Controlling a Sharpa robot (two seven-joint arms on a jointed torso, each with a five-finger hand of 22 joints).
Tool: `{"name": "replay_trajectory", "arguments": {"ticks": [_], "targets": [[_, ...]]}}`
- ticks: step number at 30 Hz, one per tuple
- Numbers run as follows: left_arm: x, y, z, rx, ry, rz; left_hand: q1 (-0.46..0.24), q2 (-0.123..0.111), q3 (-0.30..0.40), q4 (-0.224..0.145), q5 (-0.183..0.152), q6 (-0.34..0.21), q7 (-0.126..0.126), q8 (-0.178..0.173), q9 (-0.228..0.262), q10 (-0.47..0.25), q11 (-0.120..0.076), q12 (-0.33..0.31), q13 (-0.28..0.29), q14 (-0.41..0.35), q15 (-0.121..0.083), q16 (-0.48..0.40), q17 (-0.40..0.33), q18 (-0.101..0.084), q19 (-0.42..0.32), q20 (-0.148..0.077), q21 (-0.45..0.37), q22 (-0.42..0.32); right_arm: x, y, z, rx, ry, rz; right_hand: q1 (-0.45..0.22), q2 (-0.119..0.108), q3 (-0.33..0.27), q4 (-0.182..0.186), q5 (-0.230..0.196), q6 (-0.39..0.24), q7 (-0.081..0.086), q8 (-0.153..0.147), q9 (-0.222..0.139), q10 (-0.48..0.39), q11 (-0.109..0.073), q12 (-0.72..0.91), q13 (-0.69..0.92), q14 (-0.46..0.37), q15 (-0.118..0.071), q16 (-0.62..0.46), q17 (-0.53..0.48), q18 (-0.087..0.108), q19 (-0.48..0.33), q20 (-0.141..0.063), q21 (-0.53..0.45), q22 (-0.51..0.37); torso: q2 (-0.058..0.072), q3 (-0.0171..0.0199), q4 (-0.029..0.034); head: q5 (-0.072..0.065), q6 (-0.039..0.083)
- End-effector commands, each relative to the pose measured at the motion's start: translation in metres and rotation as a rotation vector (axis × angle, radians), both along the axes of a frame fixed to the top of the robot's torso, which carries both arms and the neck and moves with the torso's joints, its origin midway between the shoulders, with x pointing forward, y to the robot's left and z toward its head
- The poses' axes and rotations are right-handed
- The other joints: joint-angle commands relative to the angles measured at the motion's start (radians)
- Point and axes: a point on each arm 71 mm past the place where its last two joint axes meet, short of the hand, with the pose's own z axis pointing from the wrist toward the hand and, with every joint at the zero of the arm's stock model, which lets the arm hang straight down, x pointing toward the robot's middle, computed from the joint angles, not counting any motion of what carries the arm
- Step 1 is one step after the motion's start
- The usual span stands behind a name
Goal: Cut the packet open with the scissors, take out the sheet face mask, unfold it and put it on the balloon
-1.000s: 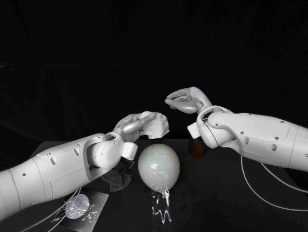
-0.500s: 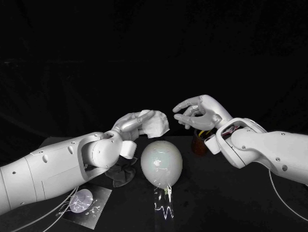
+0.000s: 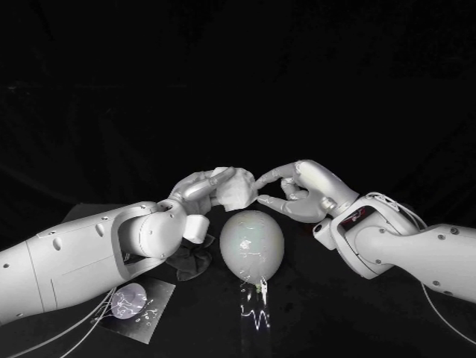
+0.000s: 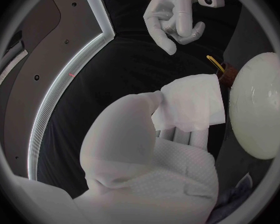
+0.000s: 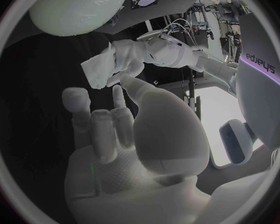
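So the left hand [image 3: 204, 188] sits just left of centre in the head view, and it's got the sheet face mask [image 3: 238, 192] clamped between thumb and fingers. The mask is a folded white wad and it pokes out past the fingertips toward the middle of the frame. The left wrist view shows it better: the mask [image 4: 193, 104] lies on top of the fingers [image 4: 184, 134] with the thumb pressing its near edge, and most of the sheet hangs free beyond them.

The right hand [image 3: 299, 194] is just right of centre, fingers loosely curled and apart, holding nothing. In the head view its fingertips look like they're right beside the mask's edge. In the right wrist view, though, there's a gap between that hand [image 5: 115, 129] and the mask [image 5: 99, 69], so I'd say near, not touching.

The balloon [image 3: 249, 245] lies on the black table [image 3: 345, 321] straight below both hands, in the lower middle of the frame, and the mask is up in the air above its far end, not on it. The packet [image 3: 133, 302] lies flat in the lower left, well apart from both hands. Can't tell from here if it's cut open.
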Motion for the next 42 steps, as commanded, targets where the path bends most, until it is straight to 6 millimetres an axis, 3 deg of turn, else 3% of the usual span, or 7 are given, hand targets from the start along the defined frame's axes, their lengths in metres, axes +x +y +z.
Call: {"name": "replay_trajectory", "arguments": {"ticks": [1,14,25,31,42], "targets": [[-0.003,0.003,0.000,0.013,0.015,0.035,-0.009,0.002,0.007,-0.001,0.003,-0.001,0.007,0.000,0.001,-0.004,0.000,-0.004,-0.002,0.004,0.004,-0.005,-0.001,0.007,0.008,-0.001,-0.003,-0.001,-0.006,0.004,0.005,-0.017,-0.135,-0.037,-0.007,-0.003,-0.001,0.004,0.004,-0.010,0.004,-0.008,-0.003,0.055,0.009,0.025,0.179,0.084,0.011,0.018,0.187,-0.017,0.013,0.003,0.025,0.028,0.005,0.0027,0.0028,-0.001,-0.004],[-0.021,0.007,0.002,0.014,0.036,0.009,-0.013,0.001,0.016,-0.006,0.003,-0.005,0.009,-0.002,0.003,-0.012,0.002,-0.004,-0.002,0.003,0.004,-0.008,-0.002,0.007,0.016,-0.003,-0.002,-0.003,-0.007,0.019,0.003,-0.019,-0.204,-0.056,0.000,0.000,0.005,0.006,-0.003,-0.013,0.010,-0.018,-0.007,0.082,0.016,0.074,0.240,0.101,0.019,0.046,0.250,-0.025,0.036,0.012,0.077,0.087,0.009,0.0040,0.0027,0.002,-0.006],[-0.033,0.005,0.005,0.000,0.031,-0.010,-0.013,0.002,0.019,-0.008,0.003,-0.005,0.009,-0.002,0.004,-0.013,0.002,-0.004,-0.002,0.004,0.004,-0.009,-0.003,0.007,0.018,-0.004,-0.002,-0.003,-0.002,0.028,-0.002,-0.043,-0.169,-0.058,0.005,0.010,0.013,0.007,-0.022,-0.001,0.008,-0.017,-0.006,0.092,0.015,0.088,0.258,0.105,0.019,0.052,0.263,-0.027,0.042,0.014,0.093,0.105,0.009,0.0015,0.0016,0.005,-0.020],[-0.035,0.006,0.006,-0.003,0.023,-0.003,-0.013,0.001,0.022,-0.011,0.003,-0.006,0.010,-0.002,0.005,-0.013,0.002,-0.003,-0.002,0.003,0.004,-0.010,-0.004,0.007,0.019,-0.004,-0.002,-0.004,-0.003,0.031,-0.006,-0.057,-0.149,-0.053,0.003,0.009,0.013,0.008,-0.035,0.004,0.007,-0.016,-0.006,0.094,0.015,0.092,0.262,0.105,0.019,0.052,0.263,-0.027,0.042,0.014,0.097,0.111,0.007,0.0035,0.0034,0.006,-0.027],[-0.037,0.005,0.007,-0.005,0.020,-0.002,-0.013,0.001,0.025,-0.014,0.003,-0.007,0.010,-0.002,0.005,-0.014,0.002,-0.003,-0.002,0.003,0.004,-0.011,-0.004,0.006,0.019,-0.005,-0.003,-0.004,-0.003,0.032,-0.009,-0.069,-0.128,-0.055,-0.010,0.010,0.009,0.018,-0.048,0.016,0.003,-0.013,-0.005,0.103,0.013,0.105,0.278,0.105,0.019,0.052,0.263,-0.029,0.045,0.014,0.107,0.124,0.006,0.0035,0.0020,0.008,-0.033]]}}
